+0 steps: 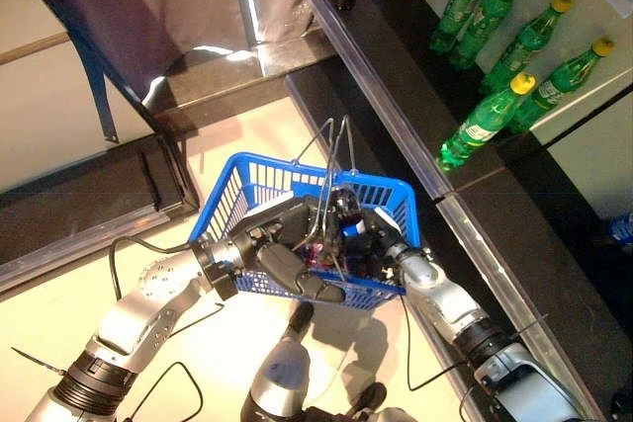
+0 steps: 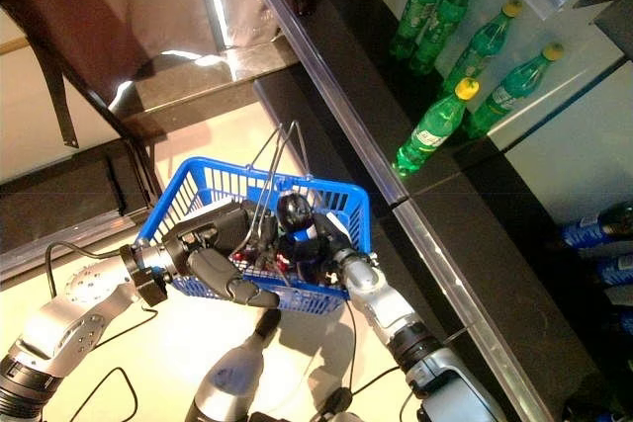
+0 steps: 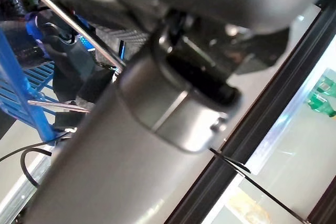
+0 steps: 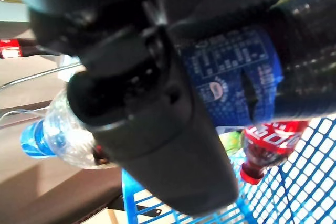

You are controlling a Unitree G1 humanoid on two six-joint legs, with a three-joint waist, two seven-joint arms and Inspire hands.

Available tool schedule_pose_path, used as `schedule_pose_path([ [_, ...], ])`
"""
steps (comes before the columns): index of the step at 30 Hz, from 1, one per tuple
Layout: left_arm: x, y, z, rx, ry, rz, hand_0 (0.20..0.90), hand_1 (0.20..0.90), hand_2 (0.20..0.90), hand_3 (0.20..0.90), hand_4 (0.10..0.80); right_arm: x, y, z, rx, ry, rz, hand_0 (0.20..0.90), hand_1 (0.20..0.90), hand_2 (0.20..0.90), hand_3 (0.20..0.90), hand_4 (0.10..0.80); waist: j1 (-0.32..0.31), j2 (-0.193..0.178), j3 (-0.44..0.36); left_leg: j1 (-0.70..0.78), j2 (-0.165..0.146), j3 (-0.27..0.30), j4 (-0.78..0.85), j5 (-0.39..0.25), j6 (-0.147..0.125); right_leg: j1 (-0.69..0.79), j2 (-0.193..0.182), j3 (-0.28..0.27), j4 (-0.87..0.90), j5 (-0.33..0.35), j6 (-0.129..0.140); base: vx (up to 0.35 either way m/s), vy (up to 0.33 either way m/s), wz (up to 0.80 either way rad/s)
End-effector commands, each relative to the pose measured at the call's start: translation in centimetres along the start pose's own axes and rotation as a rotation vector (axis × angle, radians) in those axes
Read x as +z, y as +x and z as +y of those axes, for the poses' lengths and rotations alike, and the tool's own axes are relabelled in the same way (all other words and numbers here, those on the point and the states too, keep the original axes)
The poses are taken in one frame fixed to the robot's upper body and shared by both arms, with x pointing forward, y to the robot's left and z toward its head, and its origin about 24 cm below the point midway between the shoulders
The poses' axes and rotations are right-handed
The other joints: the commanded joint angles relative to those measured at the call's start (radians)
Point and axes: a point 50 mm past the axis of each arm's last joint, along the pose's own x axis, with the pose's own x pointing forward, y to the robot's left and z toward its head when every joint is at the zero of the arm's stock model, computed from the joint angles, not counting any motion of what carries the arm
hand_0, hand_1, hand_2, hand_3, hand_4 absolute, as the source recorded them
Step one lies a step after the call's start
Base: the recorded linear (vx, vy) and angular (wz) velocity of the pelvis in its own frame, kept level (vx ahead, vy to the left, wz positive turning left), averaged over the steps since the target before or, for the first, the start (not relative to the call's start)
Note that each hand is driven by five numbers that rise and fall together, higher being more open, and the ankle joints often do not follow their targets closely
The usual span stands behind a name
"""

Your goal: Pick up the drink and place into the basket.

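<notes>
Right hand (image 2: 331, 244) wraps dark blue-labelled bottle (image 4: 262, 72) inside blue basket (image 1: 259, 177); left hand (image 1: 287, 269) grips basket's wire handles; lower bottle onto the drinks below before uncurling.

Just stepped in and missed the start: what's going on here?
The robot is loading drinks into a blue basket. Its right hand is inside it, wrapped round a dark bottle with a blue label, not yet released. The left hand holds the basket's wire handles. Green bottles stand on the shelf beyond.
</notes>
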Motion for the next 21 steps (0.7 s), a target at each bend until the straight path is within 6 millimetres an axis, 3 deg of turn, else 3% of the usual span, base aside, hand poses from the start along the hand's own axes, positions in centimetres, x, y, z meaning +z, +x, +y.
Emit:
schedule_pose_path([
  [1, 11.1, 1.8, -6.4, -0.427, 0.088, -0.820, 0.300, 0.300, 0.300, 0.200, 0.100, 1.3, 0.9, 4.3, 0.132, -0.069, -0.087, 0.300, 0.300, 0.300, 0.200, 0.100, -0.014, -0.027, -0.432, 0.070, 0.083, 0.121, -0.004, -0.106, -0.028, -0.085, -0.049, -0.013, 0.034, 0.050, 0.022, 0.000, 0.000, 0.00],
  [12, 11.0, 1.7, -6.9, -0.498, 0.112, -0.799, 0.300, 0.300, 0.300, 0.200, 0.100, 1.8, 1.1, 5.0, 0.277, -0.351, -0.066, 0.300, 0.300, 0.300, 0.200, 0.100, -0.010, -0.036, -0.433, 0.066, 0.083, 0.126, -0.004, -0.103, -0.030, -0.085, -0.045, -0.006, 0.029, 0.051, 0.022, 0.000, 0.000, 0.00],
  [21, 11.4, 2.1, -7.7, -0.562, 0.132, -0.804, 0.300, 0.300, 0.300, 0.200, 0.100, 1.6, 1.5, 5.9, 0.358, -0.446, -0.019, 0.300, 0.300, 0.300, 0.200, 0.100, -0.003, -0.040, -0.435, 0.068, 0.082, 0.123, -0.004, -0.102, -0.030, -0.080, -0.044, -0.010, 0.027, 0.051, 0.021, 0.000, 0.000, 0.00],
])
